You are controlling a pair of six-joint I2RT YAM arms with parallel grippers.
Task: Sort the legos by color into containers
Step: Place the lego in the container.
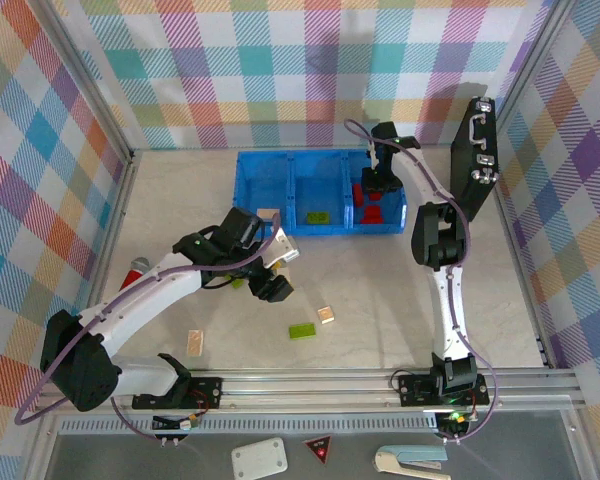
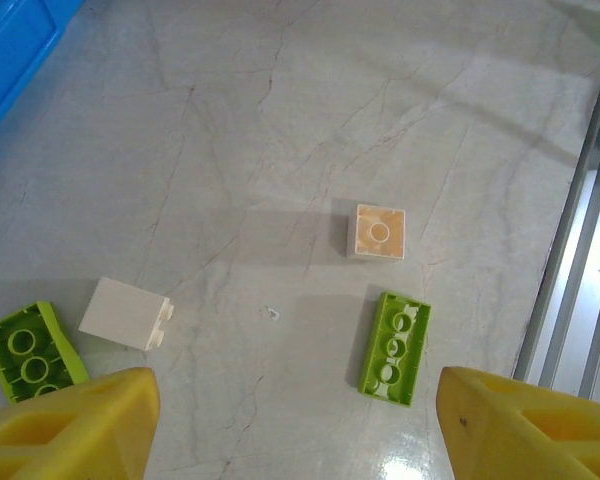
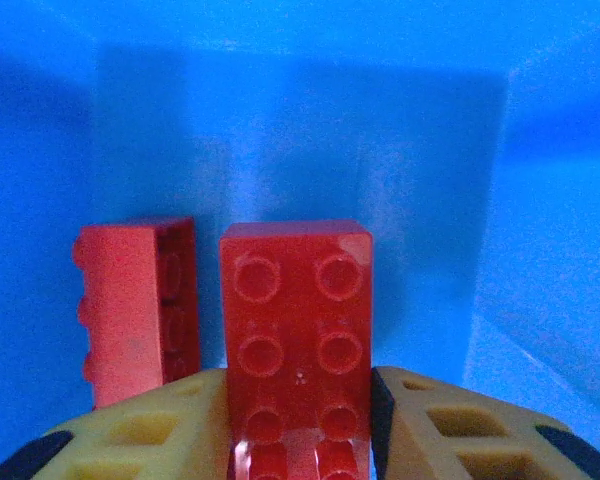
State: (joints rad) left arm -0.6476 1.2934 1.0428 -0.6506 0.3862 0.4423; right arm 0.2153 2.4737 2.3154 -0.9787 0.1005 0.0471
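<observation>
Step in hand: red drop-off, right arm.

The right gripper (image 3: pixel 300 388) is opening to let go of a red brick (image 3: pixel 298 300), studs facing the wrist camera, with one yellow finger (image 3: pixel 130 435) close to each long side. Ahead of the fingertips and to both sides are the walls of the blue tray (image 3: pixel 300 130); from above I read this as its right-end compartment. A second red brick (image 3: pixel 138 305) lies on its side just outside the finger at the left of the wrist view. I cannot tell whether the two bricks touch, or whether the one between the fingers rests on the floor.

The left gripper (image 2: pixel 295 400) is spread wide with nothing between the fingers, over the table (image 2: pixel 280 150). Ahead, nearer the right-side finger, is a green brick (image 2: pixel 393 347), underside up, and a tan brick (image 2: pixel 378 231) lies just beyond it, apart. Near the left-side finger are a pale brick (image 2: pixel 127 313) and another green brick (image 2: pixel 30 350), close together.

Next, my judgement: let the right fingers finish opening, then lift straight up clear of the walls. For the left arm I'd shift toward the nearer green brick, turn the wrist to pinch its long sides, and carry it to the middle compartment, where one green piece (image 1: pixel 318 217) lies.
</observation>
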